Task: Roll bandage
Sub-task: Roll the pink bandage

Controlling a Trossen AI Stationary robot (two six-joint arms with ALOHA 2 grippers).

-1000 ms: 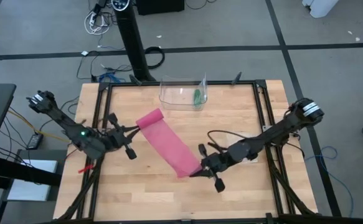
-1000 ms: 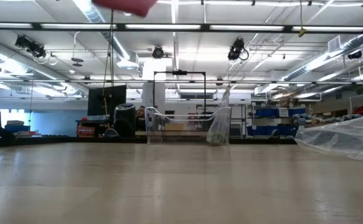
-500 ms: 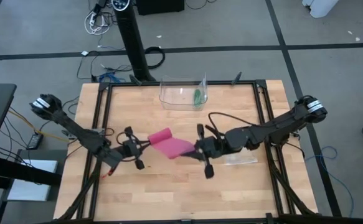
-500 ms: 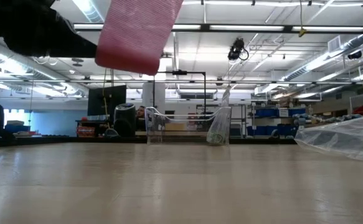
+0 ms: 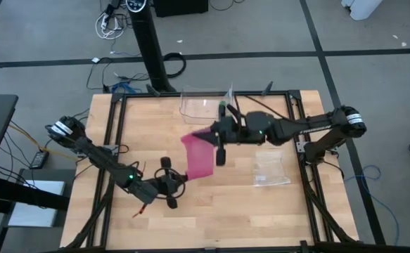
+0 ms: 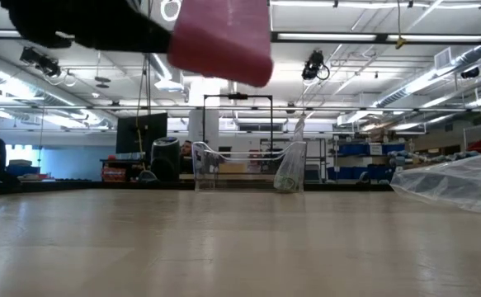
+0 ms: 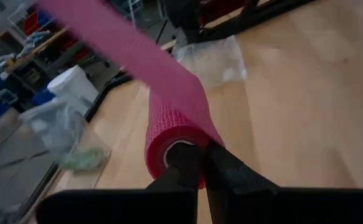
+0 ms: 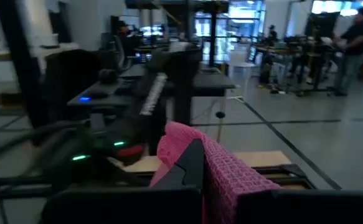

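The bandage [image 5: 198, 156] is a long pink strip of soft, stretchy cloth, and it hangs in the air over the middle of the bench [image 5: 212, 218], not lying on it. Going from left to right: the left gripper [image 5: 176, 183] sits at about 7 o'clock from the bench's middle. Its two fingers are pressed together on the rolled end of the bandage, as the left wrist view shows, with the little pink roll [image 7: 174, 142] right at the fingertips. From there the strip runs up to the right gripper [image 5: 217, 135], at about 12 o'clock from the middle. That gripper is pinched tight on the other end, and the cloth [image 8: 221, 171] bunches up against its finger in the right wrist view. The bandage looks very light and floppy. It bends and sags where nothing holds it, so I think it has to stay a bit tight or the roll will go loose. It looks rough, not slippery. The best places to hold it seem to be the roll and the far end. Farther right, at about 3 o'clock, a clear plastic piece [image 5: 269, 169] lies flat on the bench.
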